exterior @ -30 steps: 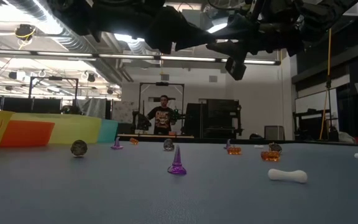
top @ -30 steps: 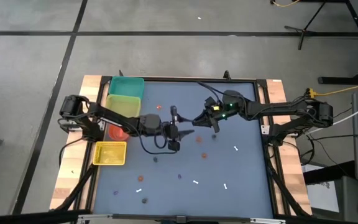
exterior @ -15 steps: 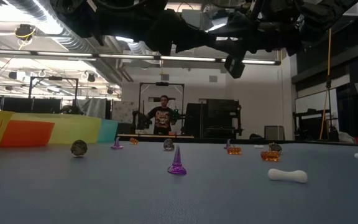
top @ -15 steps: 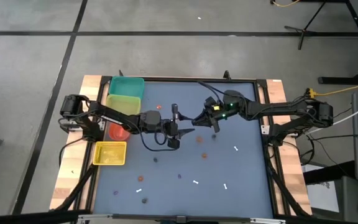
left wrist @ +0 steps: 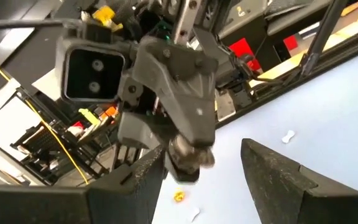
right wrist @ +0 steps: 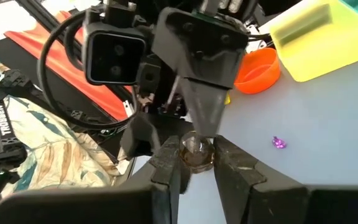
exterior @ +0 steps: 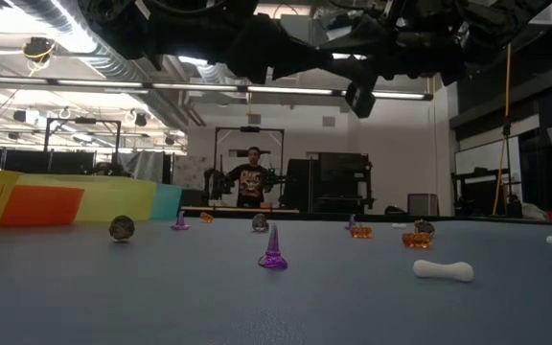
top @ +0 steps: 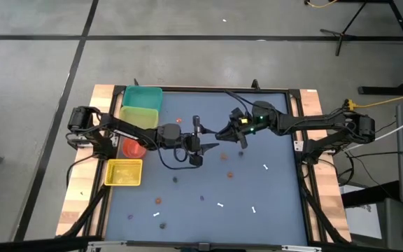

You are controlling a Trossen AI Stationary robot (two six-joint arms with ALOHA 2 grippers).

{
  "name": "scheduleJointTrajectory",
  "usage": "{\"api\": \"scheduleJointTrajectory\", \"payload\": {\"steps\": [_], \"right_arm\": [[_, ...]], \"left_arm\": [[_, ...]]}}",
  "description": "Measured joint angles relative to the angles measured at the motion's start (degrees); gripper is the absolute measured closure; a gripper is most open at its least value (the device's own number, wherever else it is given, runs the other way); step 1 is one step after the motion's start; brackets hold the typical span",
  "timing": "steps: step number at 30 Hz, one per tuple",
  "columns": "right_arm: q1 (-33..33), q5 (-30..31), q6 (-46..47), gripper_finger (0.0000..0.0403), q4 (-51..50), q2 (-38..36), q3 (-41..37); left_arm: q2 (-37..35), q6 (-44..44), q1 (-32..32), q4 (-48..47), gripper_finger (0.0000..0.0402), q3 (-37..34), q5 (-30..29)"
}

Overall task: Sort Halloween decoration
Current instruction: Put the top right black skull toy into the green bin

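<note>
Two claws meet mid-table: right claw [right wrist: 196, 163] pinching round trinket [right wrist: 196, 152]; left claw [left wrist: 199, 171] wide.

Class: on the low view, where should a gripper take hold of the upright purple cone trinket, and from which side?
Probably from straight above, jaws either side of the purple cone low, near its flared base: it stands upright, tapers to a point, with bare tabletop around it.
</note>
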Motion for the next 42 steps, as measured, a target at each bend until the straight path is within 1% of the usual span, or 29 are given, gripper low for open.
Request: {"api": "scheduleJointTrajectory", "payload": {"steps": [14,26,42], "right_arm": [[0.0,0.7,0.0,0.0327,0.0,0.0,0.0],[0.0,0.7,0.0,0.0327,0.0,0.0,0.0],[0.0,0.7,0.0,0.0327,-0.2,0.0,0.0]], "left_arm": [[0.0,0.1,0.6,-0.1,0.0209,0.0,0.0],[0.0,0.1,0.7,-0.4,0.0268,0.0,-0.1],[0.0,0.0,0.7,-0.3,0.0315,0.0,-0.5]]}}
